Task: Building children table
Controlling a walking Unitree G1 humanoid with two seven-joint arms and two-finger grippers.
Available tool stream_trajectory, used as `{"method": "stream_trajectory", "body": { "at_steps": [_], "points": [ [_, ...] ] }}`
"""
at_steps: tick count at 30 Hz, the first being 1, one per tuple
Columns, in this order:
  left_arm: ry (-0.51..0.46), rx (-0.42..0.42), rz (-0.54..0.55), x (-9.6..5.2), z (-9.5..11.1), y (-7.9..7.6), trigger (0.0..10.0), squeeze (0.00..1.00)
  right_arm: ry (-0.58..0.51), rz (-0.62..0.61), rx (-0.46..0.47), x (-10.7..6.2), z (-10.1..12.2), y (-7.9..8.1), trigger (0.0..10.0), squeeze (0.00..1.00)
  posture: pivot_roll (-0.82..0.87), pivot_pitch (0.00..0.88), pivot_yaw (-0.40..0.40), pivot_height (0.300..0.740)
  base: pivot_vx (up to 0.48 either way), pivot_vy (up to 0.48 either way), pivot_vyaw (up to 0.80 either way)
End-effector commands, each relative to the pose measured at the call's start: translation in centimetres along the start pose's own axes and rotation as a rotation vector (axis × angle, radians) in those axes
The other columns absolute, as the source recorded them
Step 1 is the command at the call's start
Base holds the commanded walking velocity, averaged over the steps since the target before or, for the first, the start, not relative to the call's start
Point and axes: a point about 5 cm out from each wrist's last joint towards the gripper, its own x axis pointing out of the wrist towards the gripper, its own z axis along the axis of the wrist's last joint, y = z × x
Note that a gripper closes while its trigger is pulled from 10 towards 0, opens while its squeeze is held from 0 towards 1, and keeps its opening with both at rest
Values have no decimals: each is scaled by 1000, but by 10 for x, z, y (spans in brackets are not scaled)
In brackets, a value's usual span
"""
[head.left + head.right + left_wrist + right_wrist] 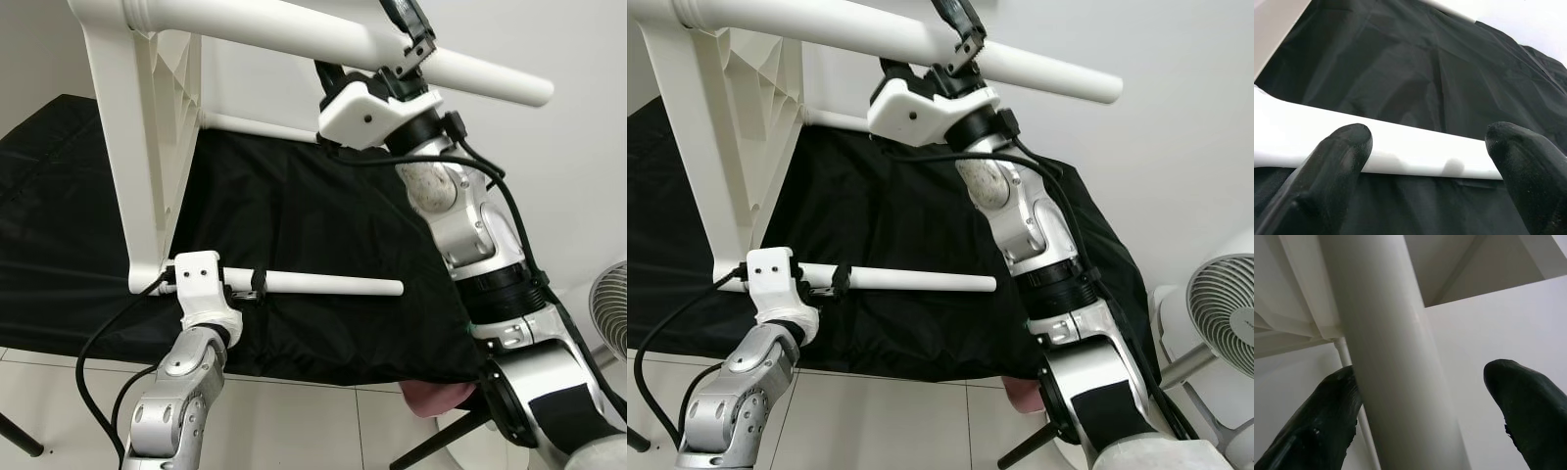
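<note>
At the lower white table leg, the left gripper has its two black fingers spread wide along it; in the left wrist view one fingertip rests against the leg's near side while the other is also over the leg, nearer its end, so the grip is loose rather than clamped. That leg runs level from the bottom corner of the white plastic tabletop, which stands on its edge with its ribbed underside turned toward the legs.

Higher up, the right gripper reaches the thicker-looking upper table leg, which juts from the tabletop's top corner toward the robot's right. In the right wrist view one finger lies against the leg's side and the other is held well apart from it, so these fingers are open too, with the leg between them. A third, thinner-looking leg shows behind, also pointing out from the tabletop.

Beneath the whole assembly spreads a black cloth over a low surface, with pale floor tiles in front. A white fan stands by the wall on the robot's right, and something pink peeks from under the cloth's edge.
</note>
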Motion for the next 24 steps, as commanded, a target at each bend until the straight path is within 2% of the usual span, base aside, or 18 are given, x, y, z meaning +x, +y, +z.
{"method": "stream_trajectory", "body": {
  "at_steps": [1, 7, 8, 10, 11, 13, 15, 18, 20, 24],
  "points": [
    [1, -23, -33, 1, 2, -11, 10000, 0, 25, 31, -21, 1, -4, 0, 10000, 0, 8, 0, -131, 740, 0, 0, 0],
    [4, -26, -46, 1, 2, -13, 10000, 0, 85, 65, -25, 3, -9, 2, 10000, 0, 7, 0, -129, 740, 0, 0, 0],
    [19, -40, -59, -1, 1, -14, 10000, 0, 111, 80, -28, 4, -11, 3, 4902, 0, 7, 0, -128, 740, 0, 0, 0],
    [19, -40, -59, -1, 1, -14, 10000, 0, 111, 80, -28, 4, -11, 3, 4902, 0, 7, 0, -128, 740, 0, 0, 0],
    [55, -91, -48, -1, -1, -16, 10000, 0, 139, 95, -14, 4, -14, 5, 0, 0, 7, 0, -128, 740, 0, 0, 0],
    [55, -91, -48, -1, -1, -16, 10000, 0, 139, 95, -14, 4, -14, 5, 0, 0, 7, 0, -128, 740, 0, 0, 0],
    [135, -238, 28, 3, -3, -15, 10000, 0, 170, 109, 12, 4, -18, 6, 0, 0, 2, 0, -131, 740, 0, 0, 0],
    [154, -266, 56, 4, -2, -14, 10000, 0, 178, 109, 29, 4, -19, 5, 0, 0, 2, 0, -131, 740, 0, 0, 0],
    [179, -288, 91, 8, -1, -14, 10000, 0, 188, 85, 78, 6, -18, 2, 0, 0, -2, 0, -131, 740, 0, 0, 0],
    [187, -318, 116, 13, 0, -16, 10000, 0, 197, 66, 119, 8, -15, -3, 0, 0, -14, 0, -134, 740, 0, 0, 0]
  ]
}}
